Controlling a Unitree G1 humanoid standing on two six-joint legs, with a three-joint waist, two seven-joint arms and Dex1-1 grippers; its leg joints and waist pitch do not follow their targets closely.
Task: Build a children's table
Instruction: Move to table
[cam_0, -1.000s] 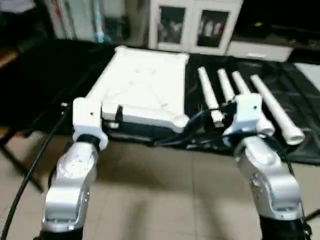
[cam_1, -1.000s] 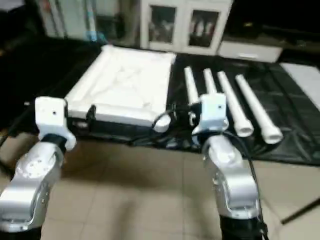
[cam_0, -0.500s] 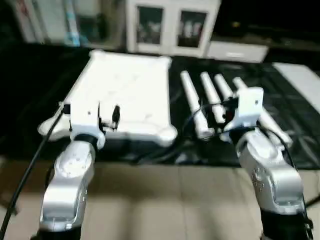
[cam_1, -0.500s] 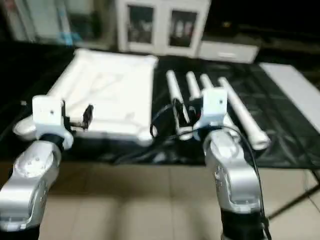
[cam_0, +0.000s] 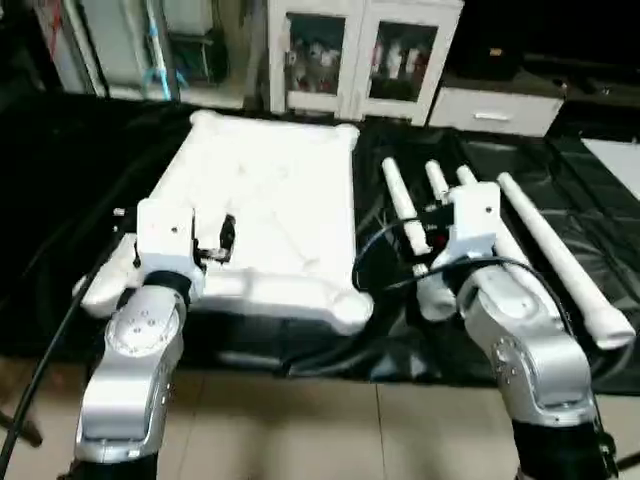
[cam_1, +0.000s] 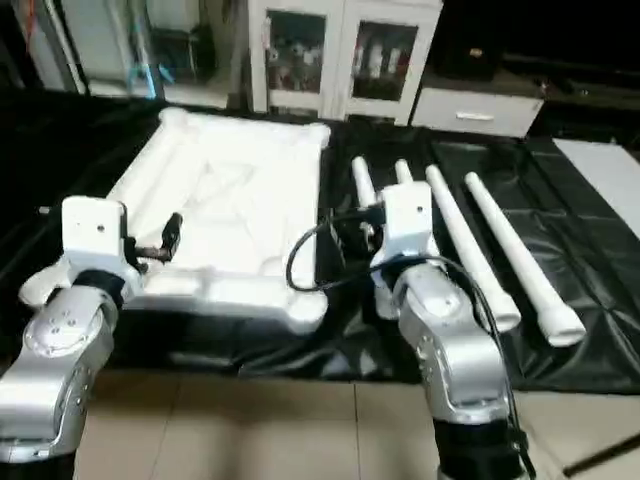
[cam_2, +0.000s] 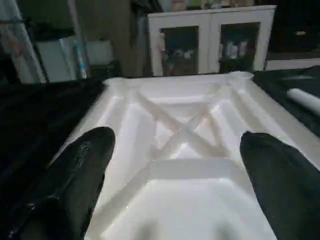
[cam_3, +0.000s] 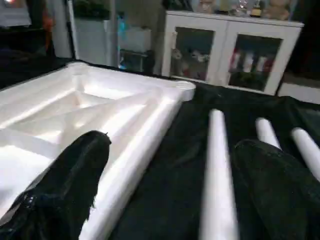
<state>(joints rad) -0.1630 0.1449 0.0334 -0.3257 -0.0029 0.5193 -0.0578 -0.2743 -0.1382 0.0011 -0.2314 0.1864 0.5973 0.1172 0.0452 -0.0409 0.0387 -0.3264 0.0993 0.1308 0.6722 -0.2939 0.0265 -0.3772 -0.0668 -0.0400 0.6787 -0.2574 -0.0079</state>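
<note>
The children's table top (cam_0: 275, 190) lies underside up on a black sheet, and its X ribs (cam_2: 185, 130) show in the left wrist view. To its right, several white legs (cam_0: 555, 250) lie side by side. My left gripper (cam_0: 222, 238) hovers open over the top's near edge, its black fingers (cam_2: 80, 170) wide apart with nothing between them. My right gripper (cam_0: 420, 245) hangs open just right of the top, above the near end of the leftmost leg (cam_3: 217, 155). That leg runs between its fingers (cam_3: 75, 175) without being gripped.
A black sheet (cam_0: 480, 330) covers the table under the parts, with its front edge near my arms and bare tiles (cam_0: 300, 420) in front. A white glass-door cabinet (cam_0: 360, 60) stands at the back. Black cables hang from both wrists. A white panel (cam_1: 600, 170) lies far right.
The camera has come closer and tilted. Both grippers, earlier in front of the sheet's edge, now reach over the top's near edge and the legs' near ends. Both stay open.
</note>
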